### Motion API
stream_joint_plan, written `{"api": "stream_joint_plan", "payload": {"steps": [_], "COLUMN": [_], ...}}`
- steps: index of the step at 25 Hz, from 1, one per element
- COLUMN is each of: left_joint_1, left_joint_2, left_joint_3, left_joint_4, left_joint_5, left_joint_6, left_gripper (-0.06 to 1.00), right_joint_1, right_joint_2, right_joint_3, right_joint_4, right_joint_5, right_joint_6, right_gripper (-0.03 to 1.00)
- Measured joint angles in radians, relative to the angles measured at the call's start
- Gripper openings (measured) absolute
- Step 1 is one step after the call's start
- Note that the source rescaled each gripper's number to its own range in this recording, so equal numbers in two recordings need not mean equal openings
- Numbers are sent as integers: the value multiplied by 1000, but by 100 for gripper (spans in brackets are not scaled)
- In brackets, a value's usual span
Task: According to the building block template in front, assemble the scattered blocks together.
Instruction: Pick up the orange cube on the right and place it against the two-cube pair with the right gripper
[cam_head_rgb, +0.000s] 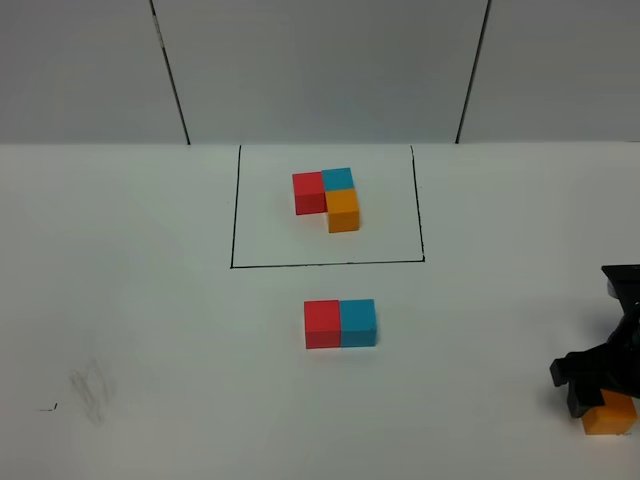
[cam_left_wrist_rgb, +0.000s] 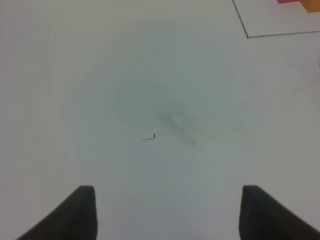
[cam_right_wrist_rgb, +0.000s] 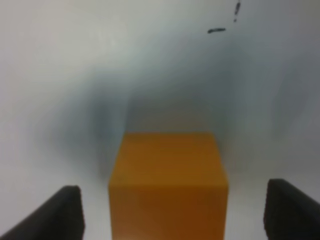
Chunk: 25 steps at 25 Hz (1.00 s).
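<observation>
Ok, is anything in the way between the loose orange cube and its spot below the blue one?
Nothing visible. The orange cube sits at the near right, between the open fingers of the right tool. Only bare table lies between it and the free spot in front of the loose blue cube.

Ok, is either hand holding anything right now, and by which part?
Nothing held. Right hand straddles the orange cube, gaps on both sides; left hand open, empty.
</observation>
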Motion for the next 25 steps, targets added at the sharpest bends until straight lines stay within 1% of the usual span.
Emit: {"api": "stream_joint_plan", "payload": {"steps": [13,25], "left_joint_1": [0,0], "left_joint_2": [0,0], "left_joint_3": [0,0], "left_joint_4": [0,0], "left_joint_5": [0,0], "left_joint_6": [0,0], "left_gripper": [54,54], "right_joint_1": [0,0], "right_joint_2": [-1,32], "right_joint_3": [0,0], "right_joint_4": [24,26], "right_joint_5": [-6,-14], "right_joint_6": [5,13], "right_gripper": [53,53]}}
